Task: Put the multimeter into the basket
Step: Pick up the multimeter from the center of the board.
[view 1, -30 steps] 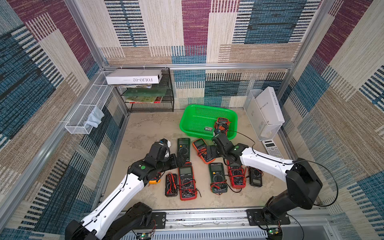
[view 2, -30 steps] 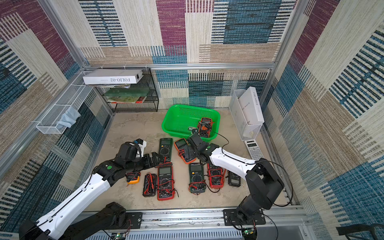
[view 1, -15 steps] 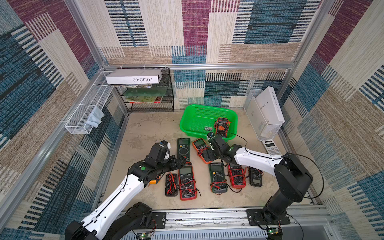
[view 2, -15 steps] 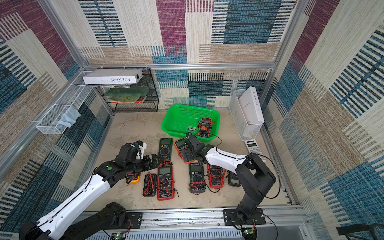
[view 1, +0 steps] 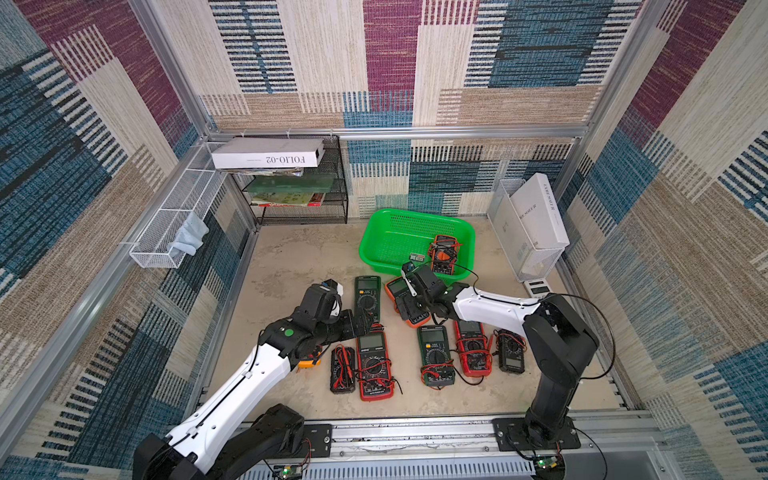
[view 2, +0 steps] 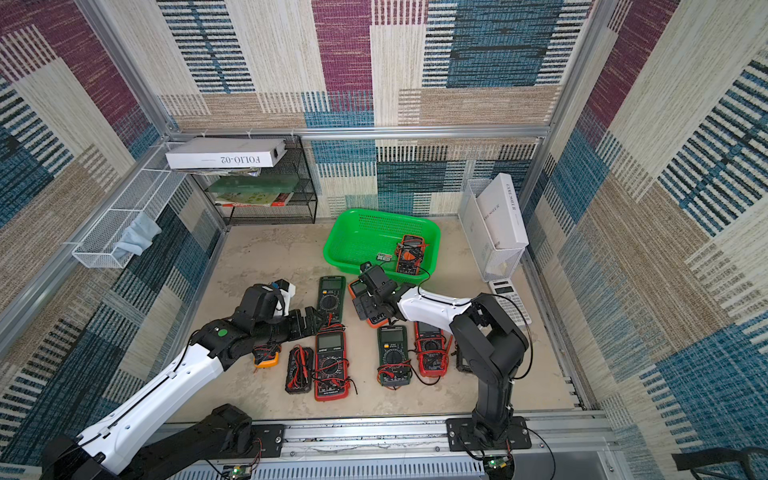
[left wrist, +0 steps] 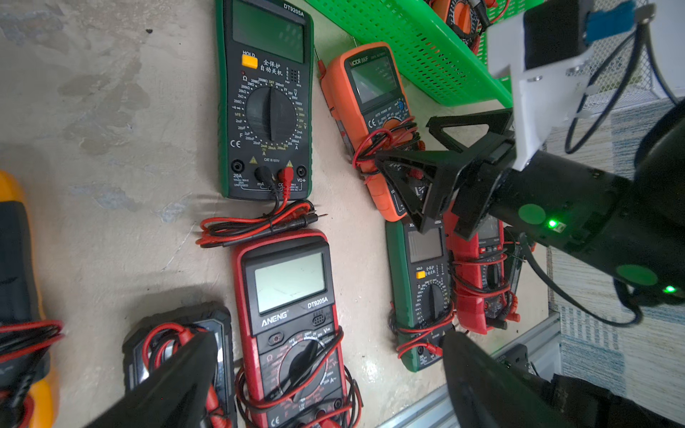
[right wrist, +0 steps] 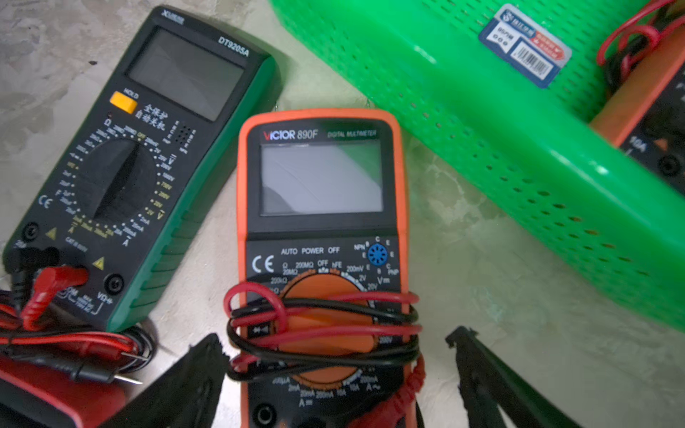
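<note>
The orange multimeter (right wrist: 322, 259) lies just outside the green basket (right wrist: 482, 122) — its long axis running straight between the right gripper's (right wrist: 335, 337) 2 spread, empty fingers (right wrist: 178, 389). The left gripper (left wrist: 328, 337) — likewise spread — hangs farther off.

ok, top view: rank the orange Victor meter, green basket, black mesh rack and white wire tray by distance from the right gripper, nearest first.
1. Orange Victor meter, directly under the right gripper's open fingers.
2. Green basket, just behind it.
3. Black mesh rack, back-left corner.
4. White wire tray, on the left wall.
</note>
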